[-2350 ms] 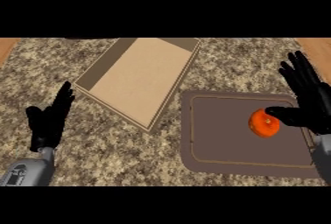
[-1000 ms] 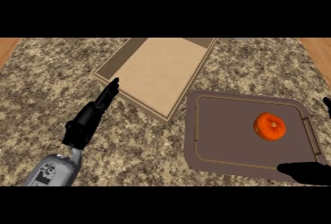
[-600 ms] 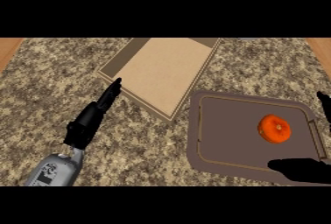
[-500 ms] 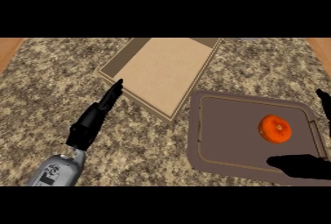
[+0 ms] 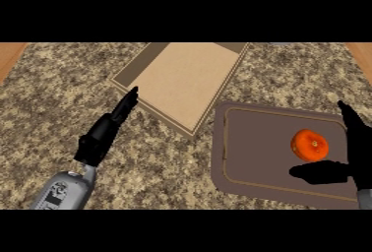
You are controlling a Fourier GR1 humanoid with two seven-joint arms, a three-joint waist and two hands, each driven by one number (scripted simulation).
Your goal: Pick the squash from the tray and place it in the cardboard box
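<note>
An orange round squash (image 5: 310, 145) lies on the brown tray (image 5: 251, 147) at the right of the head view. My right hand (image 5: 355, 157) is at the tray's right edge, fingers straight and upright just right of the squash, thumb stretched left below it, not touching it. The open cardboard box (image 5: 185, 78) sits behind and left of the tray. At the left my left hand (image 5: 108, 129) is open with straight fingers pointing toward the box's near left wall.
The speckled granite counter (image 5: 51, 108) spreads around box and tray. Wooden strips show at the far left (image 5: 9, 54) and far right edges.
The right hand has come back from the lower right edge to stand beside the squash, thumb sliding left beneath it. The left hand has turned edge-on and shifted toward the box.
</note>
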